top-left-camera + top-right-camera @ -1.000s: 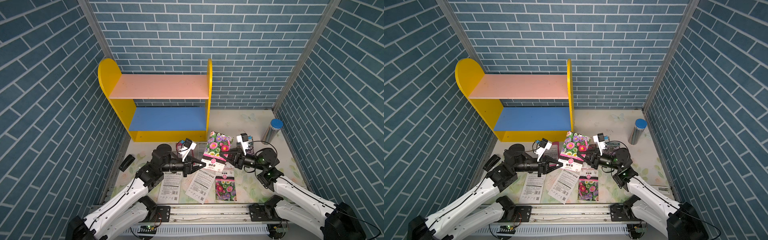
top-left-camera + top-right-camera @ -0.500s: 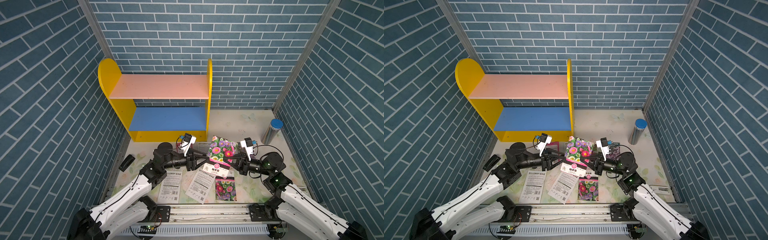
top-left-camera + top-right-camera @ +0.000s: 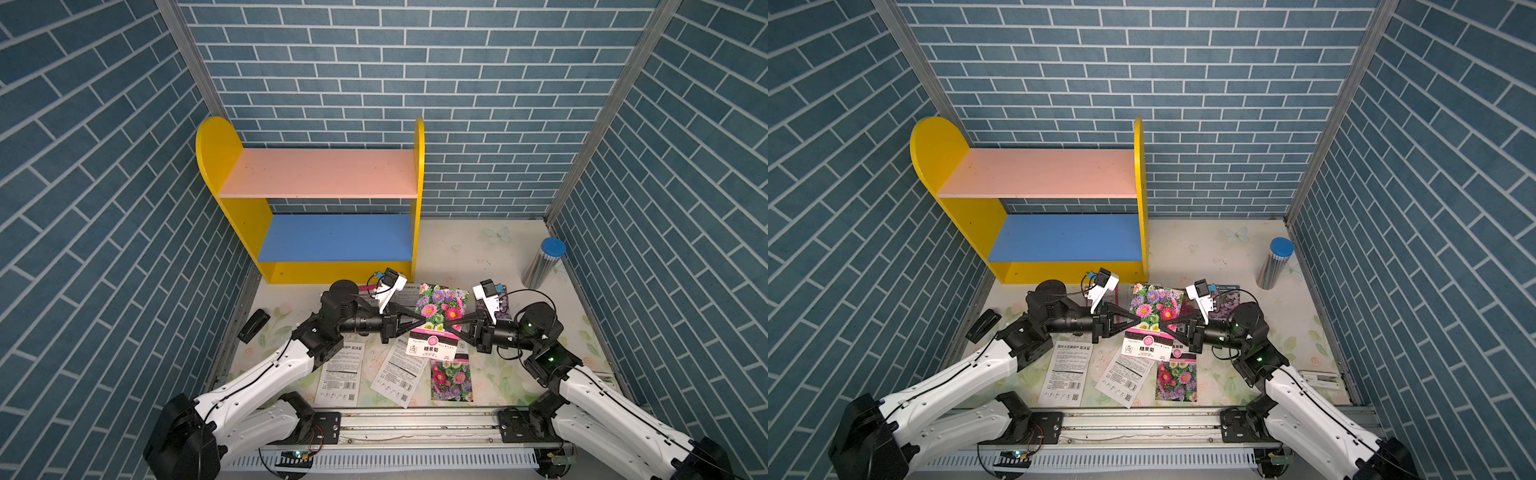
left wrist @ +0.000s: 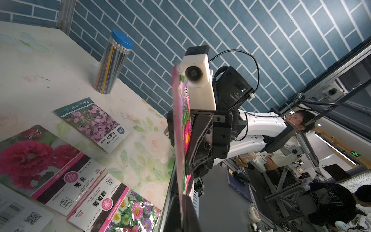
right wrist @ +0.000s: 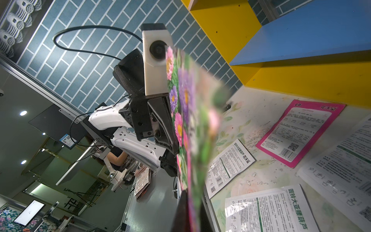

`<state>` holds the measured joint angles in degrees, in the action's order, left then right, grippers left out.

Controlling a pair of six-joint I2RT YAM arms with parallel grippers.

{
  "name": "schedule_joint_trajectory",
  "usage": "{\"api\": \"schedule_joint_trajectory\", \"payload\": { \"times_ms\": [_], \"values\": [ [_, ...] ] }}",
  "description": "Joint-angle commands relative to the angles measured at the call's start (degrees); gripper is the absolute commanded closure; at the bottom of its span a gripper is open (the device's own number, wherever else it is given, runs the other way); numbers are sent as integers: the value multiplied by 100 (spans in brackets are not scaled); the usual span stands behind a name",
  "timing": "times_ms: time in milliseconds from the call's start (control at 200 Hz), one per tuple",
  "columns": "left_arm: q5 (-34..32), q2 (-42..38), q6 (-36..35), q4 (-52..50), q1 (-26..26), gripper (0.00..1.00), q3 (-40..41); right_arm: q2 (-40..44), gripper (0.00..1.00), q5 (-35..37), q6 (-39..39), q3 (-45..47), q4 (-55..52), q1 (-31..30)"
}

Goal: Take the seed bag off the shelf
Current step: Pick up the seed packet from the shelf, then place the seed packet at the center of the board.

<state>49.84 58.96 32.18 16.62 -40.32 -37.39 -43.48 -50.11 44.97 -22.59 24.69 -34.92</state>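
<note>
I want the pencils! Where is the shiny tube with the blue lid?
In both top views the tube stands upright far right on the table, beside the right wall.

- Seed bag [image 3: 432,348] is showing "糖果菊" on its white label.
- Purple-flower packet [image 4: 91,124] is reading "Beishu" and "FLOWERS-SEED".
- Red-flower packet [image 4: 46,162] is displaying "HOLLYHOCK" and "蜀葵".
- Mixed-flower packet [image 4: 114,206] is bearing "CHRYSANTHEMUM" and "糖果菊".
- White packet [image 5: 269,211] is carrying "圆铃大亚腰葫芦".

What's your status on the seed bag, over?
Both shut on seed bag, opposite edges: left gripper, right gripper. Bag off shelf, held above table. Loose packets underneath.
</note>
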Motion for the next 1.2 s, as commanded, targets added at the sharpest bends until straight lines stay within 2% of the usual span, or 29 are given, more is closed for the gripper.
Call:
{"api": "schedule_joint_trajectory", "payload": {
  "times_ms": [0, 65, 125, 240, 300, 390, 655, 885, 1195],
  "values": [
    [-87, -58, 41, 47, -66, 100, -137, 283, 63, 510, -762, -377, -1242, 11],
    [-322, -59, 216, 98, -163, 100, -106, 513, 40, 1363, -1091, -703, -2461, 11],
    [-562, -24, 408, 210, -331, 100, -61, 693, 26, 2114, -1285, -1027, -3523, 11],
    [-1151, 127, 791, 589, -827, 100, 28, 940, 8, 2851, -1359, -1565, -4918, 8],
    [-1464, 247, 952, 790, -1079, 100, 28, 999, 3, 3261, -1343, -1868, -5655, 10],
    [-1904, 479, 1163, 1141, -1366, 100, 46, 1097, 0, 3709, -1298, -2168, -6599, 11],
    [-2899, 1630, 1797, 2021, -2009, 100, -70, 1551, 0, 3906, -1184, -2977, -8297, 0],
    [-2949, 2994, 2365, 2916, -2421, 100, -439, 1536, 0, 4384, -1173, -3731, -9475, 3],
    [-2987, 4412, 3334, 3419, -2778, 100, -1224, 1658, 0, 4536, -1165, -3823, -9869, 6]
  ]
}}
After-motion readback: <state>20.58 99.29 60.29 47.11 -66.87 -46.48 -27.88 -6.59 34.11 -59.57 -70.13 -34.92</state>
